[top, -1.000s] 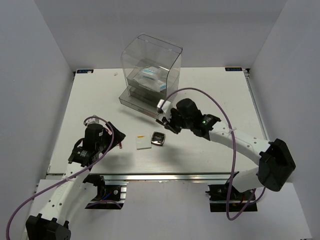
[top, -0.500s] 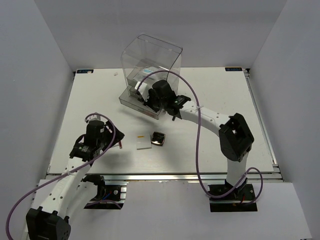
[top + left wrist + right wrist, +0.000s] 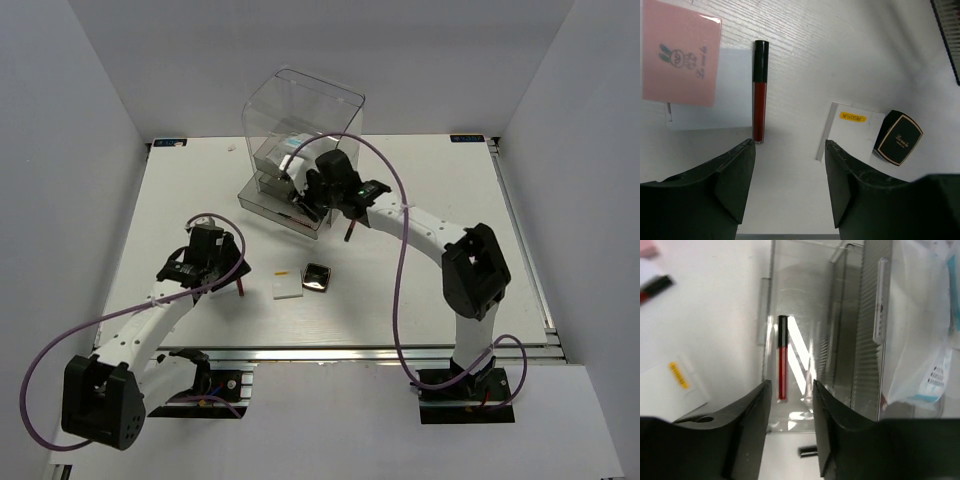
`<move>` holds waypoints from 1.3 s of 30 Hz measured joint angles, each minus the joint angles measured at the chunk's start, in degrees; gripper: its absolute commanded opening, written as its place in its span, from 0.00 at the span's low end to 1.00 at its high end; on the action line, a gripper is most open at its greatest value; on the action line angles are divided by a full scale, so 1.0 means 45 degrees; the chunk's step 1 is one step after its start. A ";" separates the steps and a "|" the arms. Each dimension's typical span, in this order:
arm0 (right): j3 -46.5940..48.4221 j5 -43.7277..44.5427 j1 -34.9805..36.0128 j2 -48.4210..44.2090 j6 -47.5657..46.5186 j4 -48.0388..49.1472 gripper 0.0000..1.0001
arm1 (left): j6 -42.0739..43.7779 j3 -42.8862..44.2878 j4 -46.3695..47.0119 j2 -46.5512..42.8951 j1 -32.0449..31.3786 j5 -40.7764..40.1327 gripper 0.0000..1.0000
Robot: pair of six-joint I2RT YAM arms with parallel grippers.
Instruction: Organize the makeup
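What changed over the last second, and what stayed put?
The right gripper swung from mid-table to the drawer box's pulled-out lower drawer. It now hangs open above a red stick lying in it; whether it just dropped the stick is unclear. The left gripper, open, eased forward. The white pad, black compact and packets kept their places.

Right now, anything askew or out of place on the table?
No spill or damage. Black compact lies askew against a corner of the white pad. Lower drawer is pulled out, one red stick inside.
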 measured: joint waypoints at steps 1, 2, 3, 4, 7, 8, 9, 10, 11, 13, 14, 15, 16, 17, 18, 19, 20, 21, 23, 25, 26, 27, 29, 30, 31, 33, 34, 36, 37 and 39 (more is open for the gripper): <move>-0.0005 -0.0515 -0.0136 -0.0189 0.0024 -0.0272 0.35 | 0.0063 0.0039 0.0058 0.0165 -0.0019 -0.0078 0.65; -0.0131 -0.1263 -0.0330 -0.0554 0.0015 -0.0476 0.32 | 0.0097 0.0063 0.0112 0.0321 -0.0024 -0.0131 0.64; -0.0457 -0.1972 -0.0520 -0.1015 0.0029 -0.0510 0.29 | 0.0141 0.0083 0.0160 0.0486 -0.0034 -0.0180 0.64; -0.0845 -0.2574 -0.0690 -0.1583 0.0049 -0.0622 0.23 | 0.0180 0.0087 0.0233 0.0627 -0.0049 -0.0209 0.63; -0.2249 -0.4061 -0.1156 -0.3619 0.0170 -0.0510 0.22 | 0.0272 0.0107 0.0466 0.1141 -0.0141 -0.0330 0.61; -0.2701 -0.4396 -0.1234 -0.4279 0.0233 -0.0495 0.22 | 0.0325 0.0141 0.0568 0.1375 -0.0185 -0.0393 0.60; -0.3186 -0.4711 -0.1258 -0.4920 0.0316 -0.0403 0.21 | 0.0364 0.0194 0.0670 0.1651 -0.0223 -0.0437 0.60; -0.3623 -0.4998 -0.1258 -0.5464 0.0423 -0.0359 0.22 | 0.0427 0.0272 0.0729 0.1933 -0.0262 -0.0495 0.60; -0.3993 -0.5217 -0.1258 -0.5872 0.0500 -0.0321 0.21 | 0.0495 0.0398 0.0777 0.2254 -0.0291 -0.0559 0.59; -0.4653 -0.5542 -0.1263 -0.6368 0.0704 -0.0233 0.22 | 0.0709 0.0763 0.0840 0.3011 -0.0340 -0.0763 0.59; -0.4954 -0.5659 -0.1302 -0.6494 0.0811 -0.0238 0.22 | 0.0855 0.0991 0.0889 0.3410 -0.0350 -0.0884 0.58; -0.5192 -0.5727 -0.1370 -0.6557 0.0908 -0.0238 0.22 | 0.0986 0.1214 0.0937 0.3774 -0.0350 -0.0986 0.58; -0.5435 -0.5775 -0.1467 -0.6591 0.1044 -0.0262 0.22 | 0.1146 0.1501 0.0942 0.4133 -0.0350 -0.1107 0.58; -0.5654 -0.5785 -0.1579 -0.6606 0.1141 -0.0291 0.22 | 0.1321 0.1773 0.0952 0.4454 -0.0350 -0.1224 0.57; -0.5848 -0.5785 -0.1685 -0.6620 0.1224 -0.0321 0.22 | 0.1481 0.2093 0.0976 0.4794 -0.0350 -0.1341 0.57; -0.6047 -0.5780 -0.1783 -0.6659 0.1336 -0.0335 0.22 | 0.1651 0.2433 0.0991 0.5110 -0.0350 -0.1472 0.56; -0.6256 -0.5780 -0.1870 -0.6737 0.1433 -0.0359 0.22 | 0.1826 0.2720 0.1001 0.5396 -0.0350 -0.1559 0.56; -0.6431 -0.5780 -0.1962 -0.6824 0.1481 -0.0418 0.22 | 0.1996 0.3021 0.1001 0.5673 -0.0350 -0.1681 0.56; -0.6679 -0.5775 -0.2123 -0.7057 0.1593 -0.0505 0.22 | 0.2322 0.3478 0.1015 0.6135 -0.0350 -0.1894 0.56; -0.6858 -0.5780 -0.2239 -0.7320 0.1705 -0.0471 0.22 | 0.2584 0.3696 0.0996 0.6426 -0.0350 -0.2103 0.56; -0.6946 -0.5785 -0.2283 -0.7461 0.1744 -0.0476 0.22 | 0.2710 0.3725 0.0996 0.6528 -0.0350 -0.2161 0.56; -0.7038 -0.5785 -0.2351 -0.7597 0.1763 -0.0452 0.22 | 0.2793 0.3759 0.0971 0.6630 -0.0350 -0.2225 0.56; -0.7174 -0.5785 -0.2424 -0.7786 0.1812 -0.0427 0.22 | 0.2948 0.3813 0.0933 0.6858 -0.0350 -0.2351 0.57; -0.7242 -0.5790 -0.2458 -0.7859 0.1826 -0.0418 0.22 | 0.2992 0.3827 0.0923 0.6980 -0.0350 -0.2414 0.56; -0.7300 -0.5790 -0.2487 -0.7907 0.1841 -0.0432 0.22 | 0.3031 0.3832 0.0894 0.7067 -0.0350 -0.2458 0.56; -0.7446 -0.5790 -0.2545 -0.7961 0.1870 -0.0403 0.22 | 0.3065 0.3832 0.0792 0.7189 -0.0350 -0.2521 0.57; -0.7524 -0.5790 -0.2579 -0.7980 0.1904 -0.0418 0.22 | 0.3075 0.3827 0.0743 0.7203 -0.0350 -0.2535 0.56; -0.7698 -0.5790 -0.2618 -0.8004 0.1962 -0.0393 0.22 | 0.3075 0.3827 0.0714 0.7198 -0.0350 -0.2599 0.57; -0.7752 -0.5790 -0.2647 -0.8014 0.2006 -0.0423 0.22 | 0.3075 0.3827 0.0709 0.7203 -0.0350 -0.2613 0.57; -0.7868 -0.5790 -0.2676 -0.8024 0.2069 -0.0418 0.22 | 0.3075 0.3798 0.0695 0.7198 -0.0350 -0.2647 0.57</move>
